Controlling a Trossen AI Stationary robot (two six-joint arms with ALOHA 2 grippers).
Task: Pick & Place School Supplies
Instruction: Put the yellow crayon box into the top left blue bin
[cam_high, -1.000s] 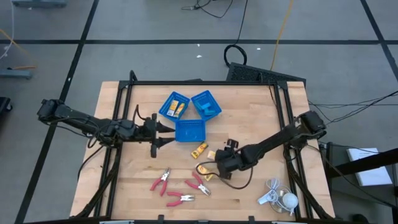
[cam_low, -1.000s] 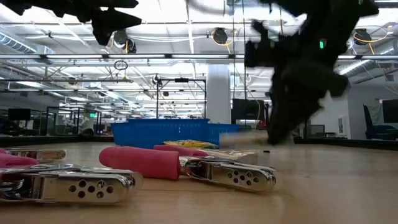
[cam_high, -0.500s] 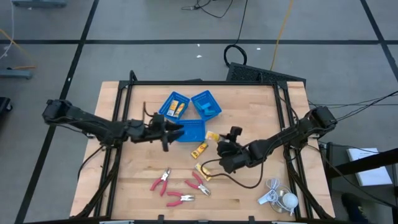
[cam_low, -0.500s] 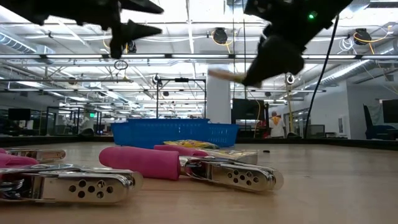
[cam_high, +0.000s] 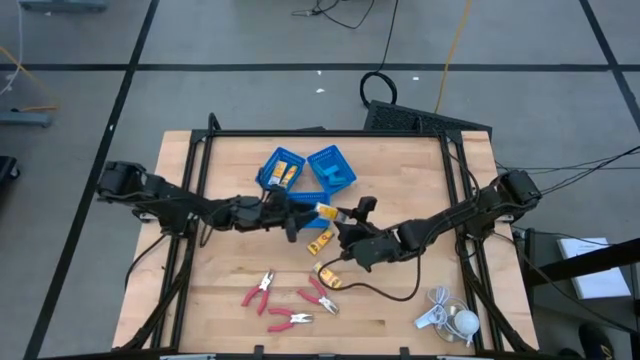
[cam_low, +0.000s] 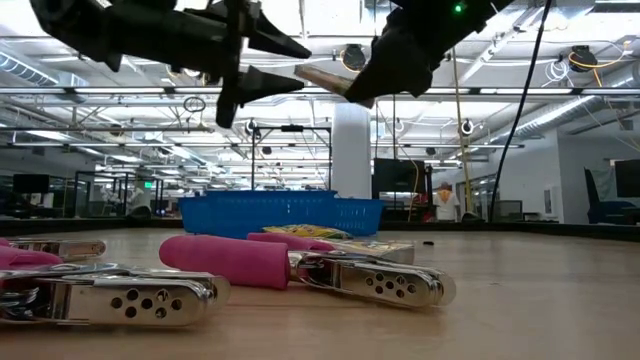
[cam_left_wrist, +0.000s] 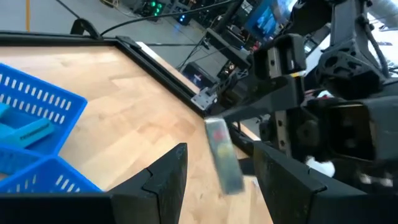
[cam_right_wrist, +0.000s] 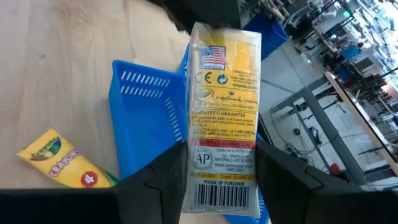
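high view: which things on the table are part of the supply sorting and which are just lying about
Job:
- crayon packet held in the right gripper jaws
- packets on the table
- red-handled pliers
- light-blue pieces

Lying about:
- white corded gadget
- blue trays, just containers

You have swung the right gripper (cam_high: 338, 216) away from the red-handled metal pliers (cam_high: 321, 295) and up to the near blue plastic tray (cam_high: 311, 196), where it was down beside the yellow packets on the wood a second ago. With it came the yellow crayon packet with the white label (cam_right_wrist: 224, 112), lifted off the table and now clamped between the fingers, hanging in the air just beside that tray. You have also pushed the left gripper (cam_high: 293, 222) along from the tray's far-left side until its open fingers hang well above the tray's near edge, close to the held packet. One packet fewer lies near the tray.
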